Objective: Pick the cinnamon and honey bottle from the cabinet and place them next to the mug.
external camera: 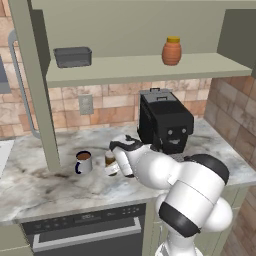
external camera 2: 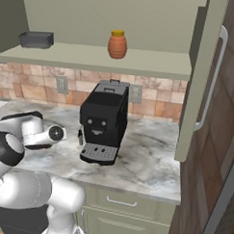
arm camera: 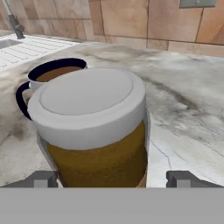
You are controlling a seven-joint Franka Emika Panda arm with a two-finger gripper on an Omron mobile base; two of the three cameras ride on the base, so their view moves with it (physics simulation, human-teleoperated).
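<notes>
The cinnamon is being held between the fingers of the hand low over the bench, just beside the mug, which is being risked: a sideways nudge on release could tip coffee out.

The cinnamon is a small brown jar with a pale lid. It stands up on the worktop, just beside the mug. The round orange honey bottle stands up on the cabinet shelf.
</notes>
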